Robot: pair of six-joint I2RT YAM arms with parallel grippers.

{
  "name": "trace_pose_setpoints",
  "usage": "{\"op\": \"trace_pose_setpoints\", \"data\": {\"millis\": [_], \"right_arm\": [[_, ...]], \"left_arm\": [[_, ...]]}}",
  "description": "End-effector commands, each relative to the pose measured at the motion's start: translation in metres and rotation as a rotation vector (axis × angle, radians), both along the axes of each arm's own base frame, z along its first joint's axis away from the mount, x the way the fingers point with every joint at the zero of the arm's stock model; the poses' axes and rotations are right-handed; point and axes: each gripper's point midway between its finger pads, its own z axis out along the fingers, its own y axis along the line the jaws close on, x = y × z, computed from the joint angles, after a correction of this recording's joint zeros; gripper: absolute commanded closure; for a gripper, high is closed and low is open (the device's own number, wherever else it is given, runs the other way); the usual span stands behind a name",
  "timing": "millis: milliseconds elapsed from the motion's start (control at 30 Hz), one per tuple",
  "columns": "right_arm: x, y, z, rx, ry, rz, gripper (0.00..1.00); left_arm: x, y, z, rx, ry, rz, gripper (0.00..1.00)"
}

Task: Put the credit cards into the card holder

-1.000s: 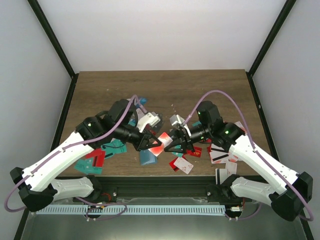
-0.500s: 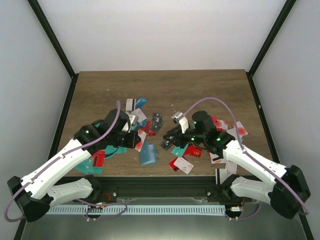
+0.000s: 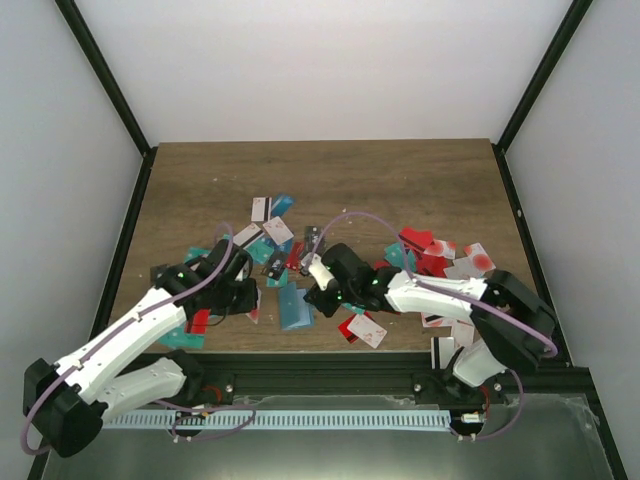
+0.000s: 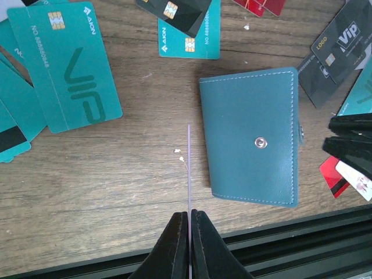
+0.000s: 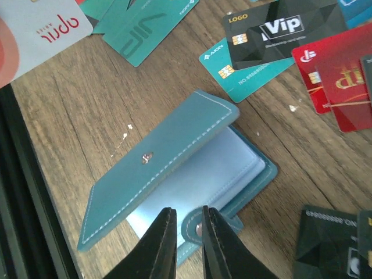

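Observation:
The teal-blue card holder (image 3: 295, 314) lies near the table's front edge. In the right wrist view the card holder (image 5: 157, 163) has its front cover lifted ajar, showing the light blue inside. My right gripper (image 5: 187, 212) is low over it, jaws a little apart with the clasp tab (image 5: 194, 228) between them. My left gripper (image 4: 189, 214) is shut on a thin pale card (image 4: 189, 168) held edge-on, just left of the holder (image 4: 250, 136). Credit cards lie scattered: teal (image 4: 67, 64), black (image 5: 279, 29), red (image 5: 343, 70).
More cards spread across the table's middle (image 3: 270, 235) and right (image 3: 440, 260), with white ones at the near right (image 3: 445, 350). The black front rail (image 4: 290, 232) runs close under the holder. My right fingers (image 4: 349, 145) show at the holder's right side.
The grippers met raised over the table's middle, then parted. My left gripper drew back left and down with the card. My right gripper swung left and down onto the holder.

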Motion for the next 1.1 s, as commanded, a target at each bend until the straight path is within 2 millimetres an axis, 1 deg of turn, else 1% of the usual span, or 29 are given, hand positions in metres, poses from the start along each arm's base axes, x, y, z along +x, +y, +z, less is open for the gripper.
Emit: {"op": "trace_pose_setpoints", "data": {"millis": [0,233,333,533,633,867,1067], "right_arm": [[0.010,0.023,0.009,0.008,-0.068,0.006,0.85],[0.013,0.033,-0.008,-0.035,-0.044,0.024,0.86],[0.010,0.040,-0.003,-0.019,-0.037,0.040,0.87],[0.001,0.057,0.012,0.039,-0.022,0.084,0.86],[-0.003,0.065,0.012,0.044,-0.010,0.100,0.85],[-0.012,0.083,0.000,0.045,0.042,0.143,0.80],[-0.014,0.098,-0.011,0.049,0.081,0.171,0.74]], "left_arm": [[0.000,0.000,0.000,-0.041,-0.016,0.021,0.96],[-0.005,0.004,0.000,-0.046,-0.025,0.024,0.96],[-0.005,0.006,0.002,-0.051,-0.024,0.051,0.96],[-0.005,0.010,0.007,-0.052,-0.039,0.067,0.96],[-0.006,0.011,0.008,-0.057,-0.041,0.069,0.96],[-0.009,0.012,0.010,-0.077,-0.041,0.078,0.96],[-0.014,0.011,0.018,-0.134,-0.054,0.081,0.96]]}}
